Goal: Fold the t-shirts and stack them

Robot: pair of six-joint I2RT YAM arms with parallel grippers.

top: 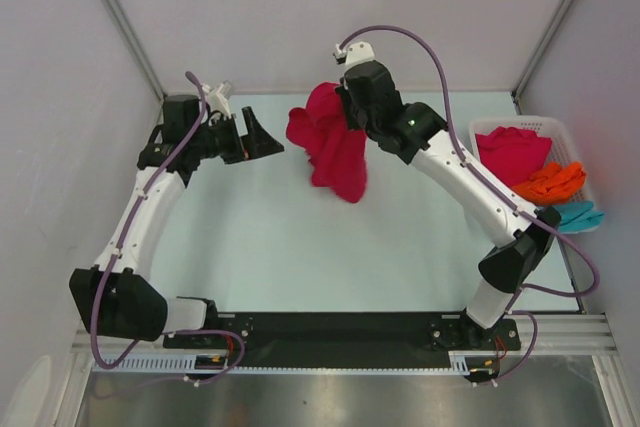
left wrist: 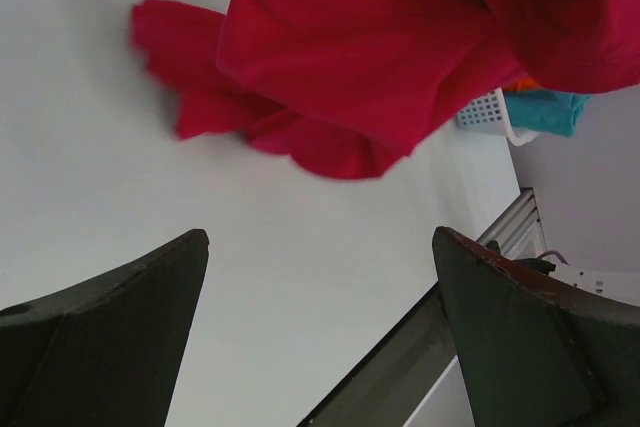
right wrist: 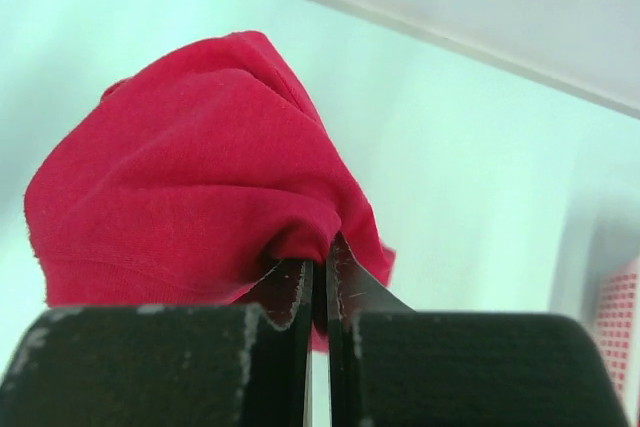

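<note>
Between the pressed-together fingers of the right gripper (right wrist: 318, 247) sits a small bunched fold of the crimson t-shirt (right wrist: 190, 197). The rest of the cloth hangs below that pinch in a crumpled clump, and its lowest part appears to rest on the table (top: 300, 247). To the shirt's other side, near it but apart, the left gripper (left wrist: 320, 235) is spread wide and holds nothing, with its opening turned toward the hanging cloth. Well behind the right gripper, along its own arm, the white basket (top: 520, 124) holds another red shirt (top: 512, 152), an orange one (top: 550, 182) and a teal one (top: 578, 215), so most of the folding looks not yet begun. The main risk is the hold itself. Only a little fabric is caught, so a pull or swing could slide it free and drop the shirt in a heap. The layers are also tangled. If the left gripper closes on the nearest bulge rather than a hem or shoulder, it may catch two thicknesses together, and the shirt would then spread twisted instead of flat.
</note>
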